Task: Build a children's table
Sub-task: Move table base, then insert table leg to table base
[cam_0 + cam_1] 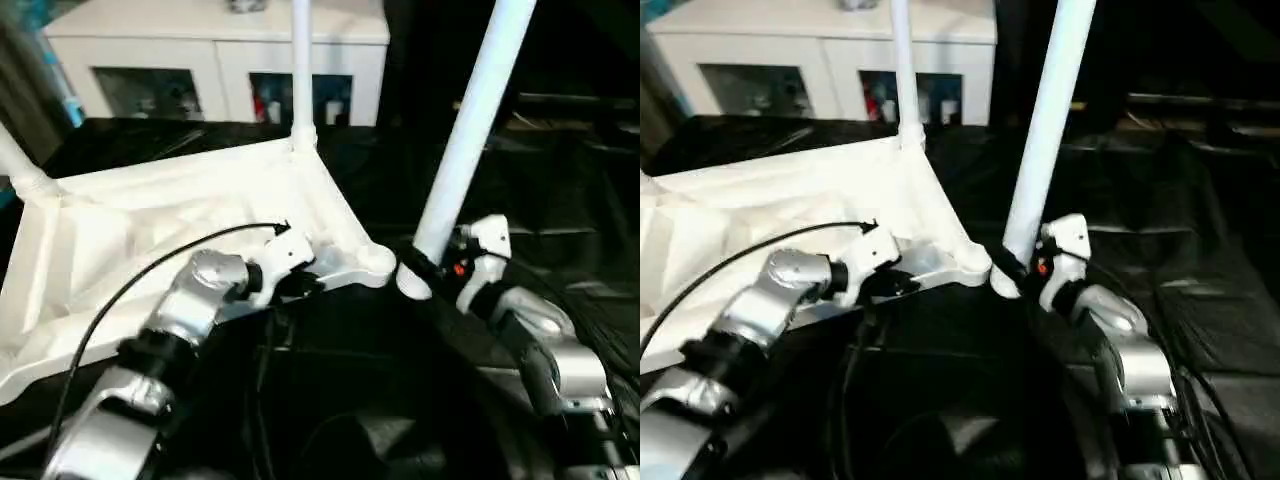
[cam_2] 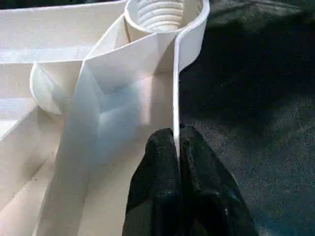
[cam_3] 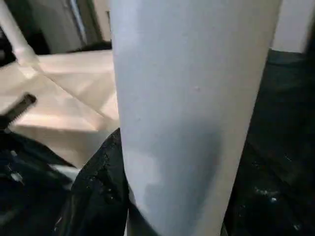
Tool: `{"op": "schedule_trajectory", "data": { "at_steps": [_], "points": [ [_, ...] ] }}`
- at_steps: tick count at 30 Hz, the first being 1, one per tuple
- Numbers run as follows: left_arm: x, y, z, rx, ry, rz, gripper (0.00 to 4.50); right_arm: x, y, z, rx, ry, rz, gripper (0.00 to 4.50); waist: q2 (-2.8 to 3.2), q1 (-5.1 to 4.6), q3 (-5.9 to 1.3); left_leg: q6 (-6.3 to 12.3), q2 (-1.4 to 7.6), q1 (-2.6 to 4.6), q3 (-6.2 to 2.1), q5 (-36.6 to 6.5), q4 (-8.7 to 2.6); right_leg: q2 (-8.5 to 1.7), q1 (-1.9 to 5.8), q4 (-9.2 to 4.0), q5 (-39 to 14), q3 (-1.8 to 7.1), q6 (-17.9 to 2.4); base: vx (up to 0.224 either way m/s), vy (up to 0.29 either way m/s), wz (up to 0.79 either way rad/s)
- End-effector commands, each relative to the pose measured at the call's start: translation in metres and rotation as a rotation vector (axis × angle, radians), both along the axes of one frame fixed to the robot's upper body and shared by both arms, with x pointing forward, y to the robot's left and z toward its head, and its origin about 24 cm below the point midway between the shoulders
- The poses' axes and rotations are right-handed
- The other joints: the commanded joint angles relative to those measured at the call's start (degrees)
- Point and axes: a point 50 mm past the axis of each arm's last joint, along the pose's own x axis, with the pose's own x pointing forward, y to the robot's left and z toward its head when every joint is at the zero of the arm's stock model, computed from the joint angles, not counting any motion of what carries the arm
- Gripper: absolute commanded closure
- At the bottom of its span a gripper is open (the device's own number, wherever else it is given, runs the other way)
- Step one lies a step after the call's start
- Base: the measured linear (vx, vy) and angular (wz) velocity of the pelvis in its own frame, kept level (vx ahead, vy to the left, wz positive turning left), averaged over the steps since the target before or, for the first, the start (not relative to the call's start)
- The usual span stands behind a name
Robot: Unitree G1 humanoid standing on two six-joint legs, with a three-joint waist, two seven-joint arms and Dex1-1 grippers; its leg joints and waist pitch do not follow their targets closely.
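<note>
Silver forearms nearest the head camera, both reaching onto the black-covered work table. Children's table lies upside down there, ribbed underside up, two legs already standing in the far sockets. Left gripper is pinched closed on the thin side rim of the tabletop, just short of the near corner socket, which is threaded inside and empty. Right gripper is clamped around the low end of a loose leg, held tilted, its foot end just beside that socket but off to its outer side, not in it. Judgement: hollow plastic throughout, so light, fairly stiff, but smooth and slippery; the rim wall is thin and will flex if squeezed or levered hard, so the left hold is fine for steadying only. The leg is best held low near the threaded end as now, since a high hold would let the tip swing. It needs bringing upright over the socket before turning; started tilted, the thread could cross.
</note>
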Motion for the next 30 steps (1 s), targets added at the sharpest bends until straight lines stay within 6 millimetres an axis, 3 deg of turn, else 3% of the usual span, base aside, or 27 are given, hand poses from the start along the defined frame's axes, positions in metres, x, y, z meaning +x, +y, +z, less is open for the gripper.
{"op": "schedule_trajectory", "data": {
  "at_steps": [1,4,5,8,12,15,16,17,22,23,24,26,27,30],
  "points": [
    [-0.011,-0.004,-0.015,-0.011,0.026,-0.016,4.50,0.005,0.000,0.008,0.020,-0.011,0.025,2.57,-1.43,0.39,-3.50,7.72,4.50,-0.14,-1.42,1.9,-4.21,-5.42,2.72,-3.60,0.6,2.44,-17.6,0.000,0.000,0.00],
    [-0.014,-0.005,-0.015,0.002,0.007,-0.048,4.50,0.009,0.004,0.012,0.026,-0.005,0.072,2.57,-1.87,0.39,-3.55,7.94,4.39,-0.24,-1.38,2.7,-4.14,-5.45,2.79,-3.47,1.4,2.46,-17.0,0.000,0.000,0.00],
    [-0.015,-0.005,-0.015,0.009,0.004,-0.053,4.50,0.010,0.006,0.013,0.028,-0.002,0.089,2.57,-1.70,0.49,-3.63,8.06,4.34,-0.26,-1.42,3.2,-4.10,-5.50,2.85,-3.34,1.8,2.44,-16.9,0.000,0.000,0.00],
    [-0.018,-0.007,-0.015,0.016,0.006,-0.092,4.50,0.014,0.009,0.010,0.007,0.017,0.119,2.57,-2.01,0.58,-3.64,8.35,4.28,-0.25,-1.36,3.9,-4.03,-5.52,2.72,-3.26,1.9,2.38,-17.1,0.000,0.000,0.00],
    [-0.021,-0.008,-0.015,0.027,-0.011,-0.152,4.50,0.021,0.012,0.002,-0.040,0.048,0.139,2.57,-1.93,0.52,-3.62,8.10,4.24,-0.19,-1.33,4.0,-4.03,-5.41,2.48,-3.30,1.5,2.29,-17.3,0.000,0.000,0.00],
    [-0.020,-0.009,-0.013,0.014,-0.004,-0.165,4.50,0.024,0.014,0.002,-0.040,0.048,0.139,2.57,-1.89,1.10,-3.66,7.63,4.36,0.24,-1.10,3.7,-4.01,-5.42,2.37,-3.23,2.1,2.48,-17.3,0.000,0.000,0.00],
    [-0.020,-0.010,-0.013,0.005,0.008,-0.175,4.04,0.025,0.014,0.003,-0.040,0.048,0.138,2.57,-1.85,1.17,-3.71,7.63,4.36,0.29,-1.08,3.8,-4.00,-5.44,2.33,-3.15,2.5,2.47,-17.4,0.000,0.000,0.00],
    [-0.019,-0.011,-0.011,-0.004,0.018,-0.179,3.92,0.026,0.015,0.004,-0.037,0.044,0.136,2.57,-1.87,1.18,-3.72,7.64,4.30,0.17,-1.10,4.2,-4.01,-5.39,2.44,-3.05,3.4,2.44,-17.6,0.000,0.000,0.00],
    [-0.011,-0.012,-0.008,0.005,0.016,-0.165,3.92,0.030,0.018,0.007,-0.024,0.031,0.139,2.57,-1.72,1.25,-3.89,7.66,4.26,0.28,-1.11,4.7,-3.92,-5.31,2.39,-2.84,5.7,2.31,-18.4,0.000,0.000,0.00],
    [-0.009,-0.012,-0.007,0.007,0.017,-0.179,3.92,0.031,0.018,0.007,-0.024,0.028,0.143,2.57,-1.34,1.44,-3.85,7.52,4.33,0.45,-1.09,4.2,-3.90,-5.37,2.27,-2.90,5.7,2.37,-18.5,0.000,0.000,0.00],
    [-0.008,-0.013,-0.007,0.010,0.017,-0.186,3.92,0.031,0.018,0.007,-0.024,0.026,0.145,2.57,-1.63,1.41,-3.83,7.37,4.35,0.37,-1.05,3.7,-3.98,-5.37,2.43,-2.98,5.5,2.38,-18.4,0.000,0.000,0.00],
    [-0.007,-0.012,-0.006,0.018,0.023,-0.199,3.92,0.030,0.018,0.007,-0.023,0.024,0.146,2.57,-1.71,1.58,-3.87,6.95,4.46,0.33,-1.11,3.3,-4.05,-5.54,2.58,-2.92,5.5,2.38,-18.4,0.000,0.000,0.00],
    [-0.006,-0.012,-0.006,0.023,0.026,-0.201,3.92,0.030,0.018,0.008,-0.023,0.024,0.145,2.57,-1.37,1.66,-3.86,6.66,4.44,0.35,-1.12,3.1,-4.05,-5.57,2.55,-2.93,5.3,2.41,-18.3,0.000,0.000,0.00],
    [-0.002,-0.011,-0.005,0.023,0.026,-0.191,3.92,0.030,0.017,0.008,-0.024,0.022,0.145,2.57,-1.64,1.75,-3.84,6.21,4.39,0.35,-1.08,2.5,-4.11,-5.54,2.62,-3.05,5.0,2.44,-18.2,0.000,0.000,0.00]
  ]
}}
